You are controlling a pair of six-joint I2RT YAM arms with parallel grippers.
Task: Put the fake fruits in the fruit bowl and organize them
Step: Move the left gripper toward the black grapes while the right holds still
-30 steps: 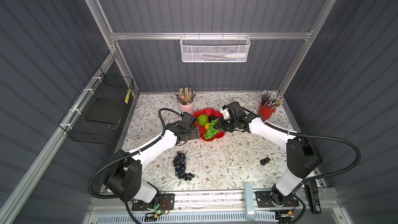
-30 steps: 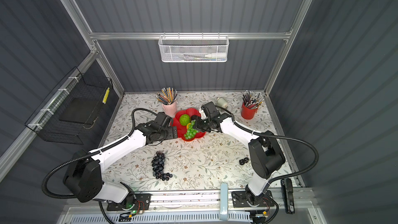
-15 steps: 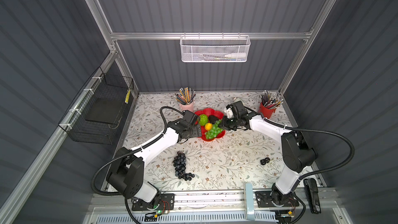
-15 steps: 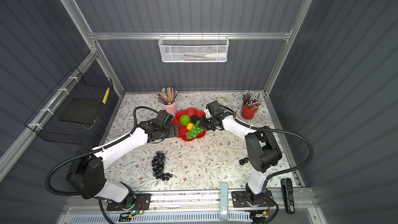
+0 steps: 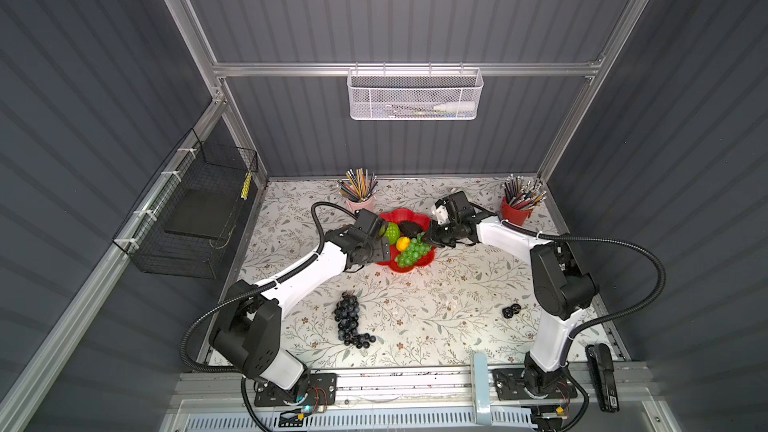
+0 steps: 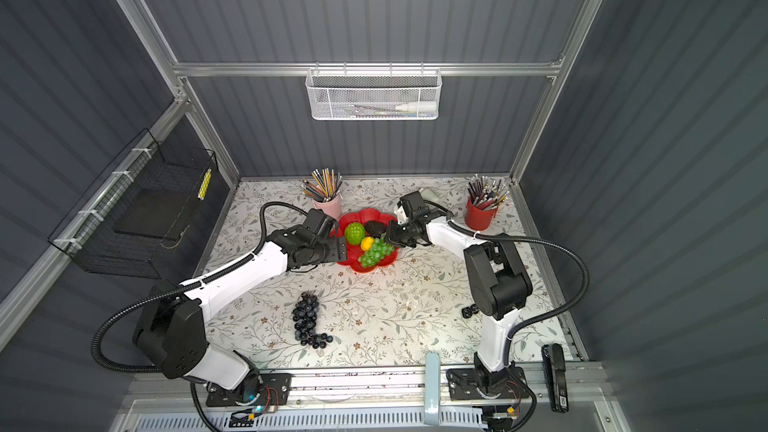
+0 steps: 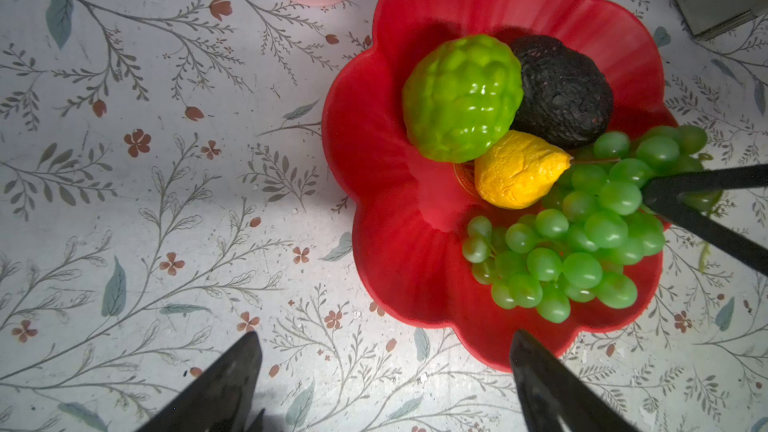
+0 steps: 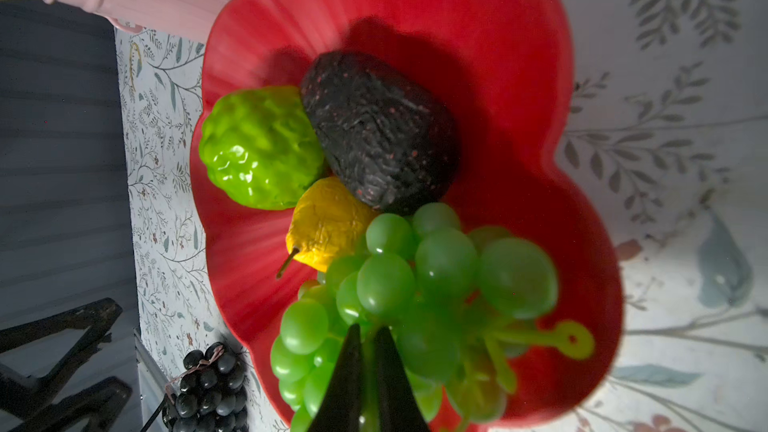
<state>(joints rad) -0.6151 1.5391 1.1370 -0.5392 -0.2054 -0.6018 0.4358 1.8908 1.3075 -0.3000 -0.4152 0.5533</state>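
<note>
Green grape bunch (image 8: 415, 284) lies in the flower-shaped red bowl (image 8: 519, 76) at the right gripper's (image 8: 368, 330) barely parted tips, hold unclear, apparently being laid beside the small yellow fruit (image 8: 328, 222); left gripper (image 7: 384, 334) gapes wide, empty.

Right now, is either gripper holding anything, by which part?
Left gripper: nothing, fingers open. Right gripper: fingers pinch the green grape bunch near its stem end; it rests in the fruit bowl.

white links (image 5: 307, 280), black joints (image 5: 245, 330), apparently corrugated black cables (image 5: 582, 238).
</note>
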